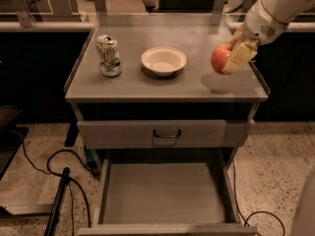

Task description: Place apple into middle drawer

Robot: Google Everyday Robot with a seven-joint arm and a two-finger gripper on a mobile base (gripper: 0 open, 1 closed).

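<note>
Camera view gives you the gripper (227, 59) at the right end of the cabinet top (197, 85), closed around the apple (219, 58). A shadow lies on the surface beneath the fruit, so you can judge it is held clear of the top. The lift looks done; the step in hand is the carry. The middle drawer (165, 193) stands pulled out at the bottom of the view, its grey floor bare, below the closed drawer front (166, 133) with the black handle. For the next move you need to bring the apple forward past the top's front edge, then down and left over the open floor, before releasing. The can (109, 55) and white bowl (164, 61) sit well apart from that path.
</note>
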